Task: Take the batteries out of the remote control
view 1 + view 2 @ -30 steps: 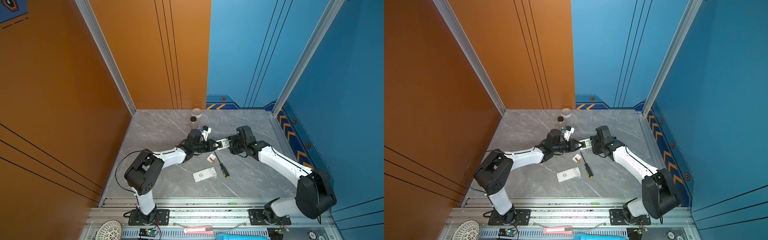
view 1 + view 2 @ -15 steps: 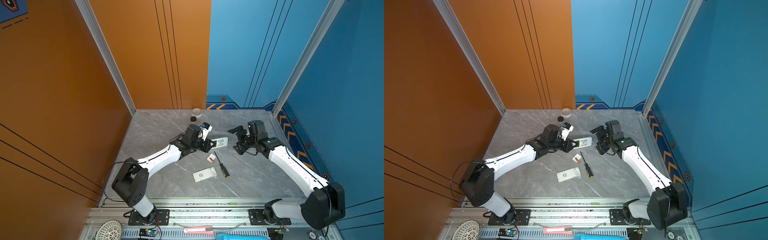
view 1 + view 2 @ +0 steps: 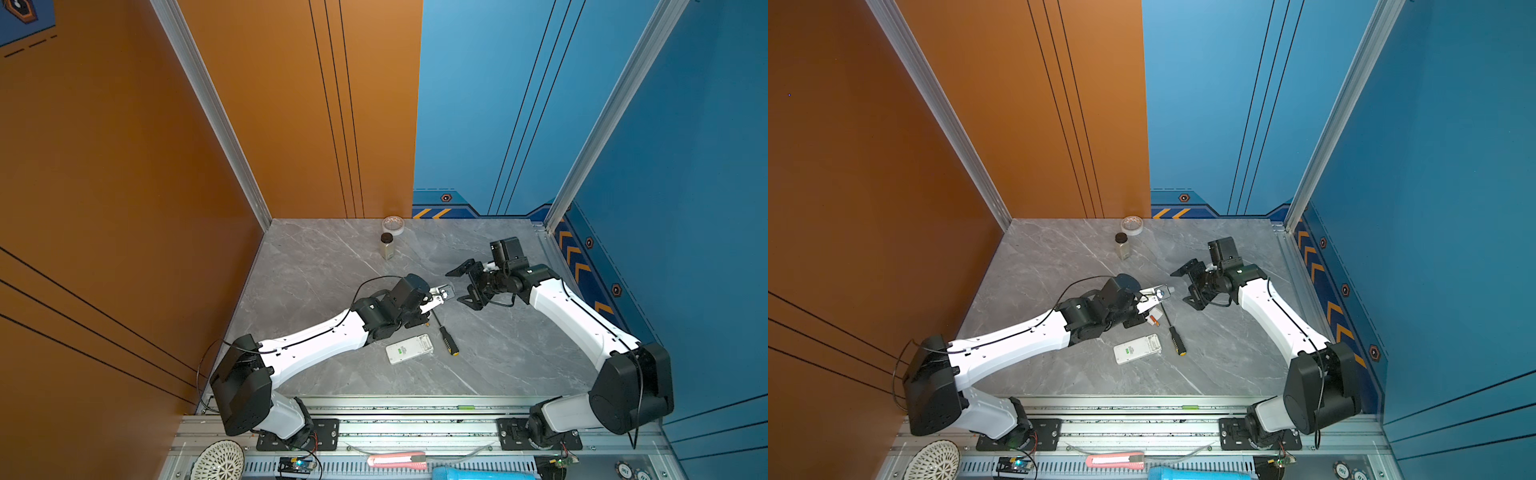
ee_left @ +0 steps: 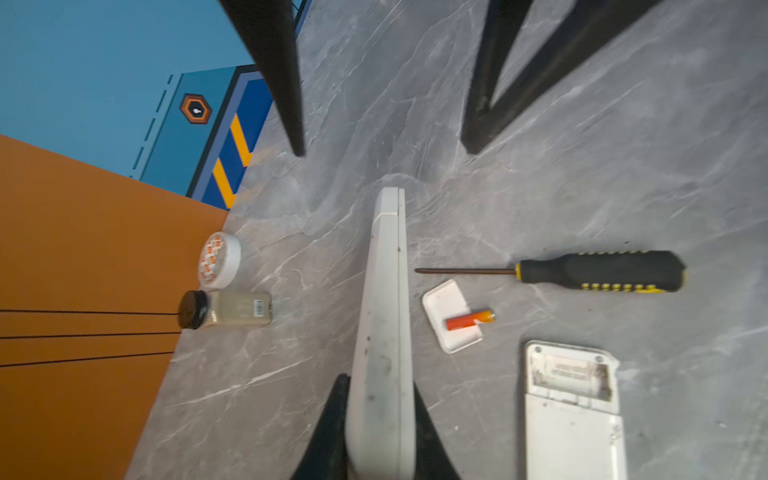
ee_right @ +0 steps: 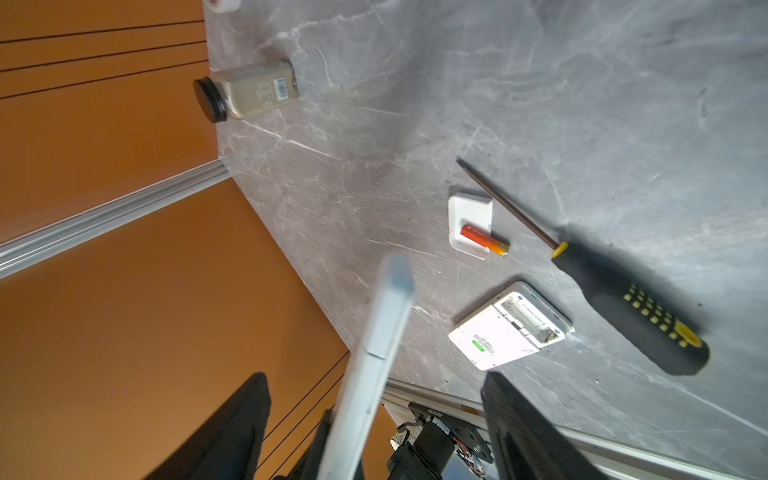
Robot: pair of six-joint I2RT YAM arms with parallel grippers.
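Our right hand moves in, wide; our left hand grips the remote, long axis toward it.

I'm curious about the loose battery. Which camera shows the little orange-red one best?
The left wrist view: the orange-red battery lies sharp, whole and unblocked, partly on a small white cover. The right wrist view shows it almost as well. In a top view it is only a tiny orange speck.
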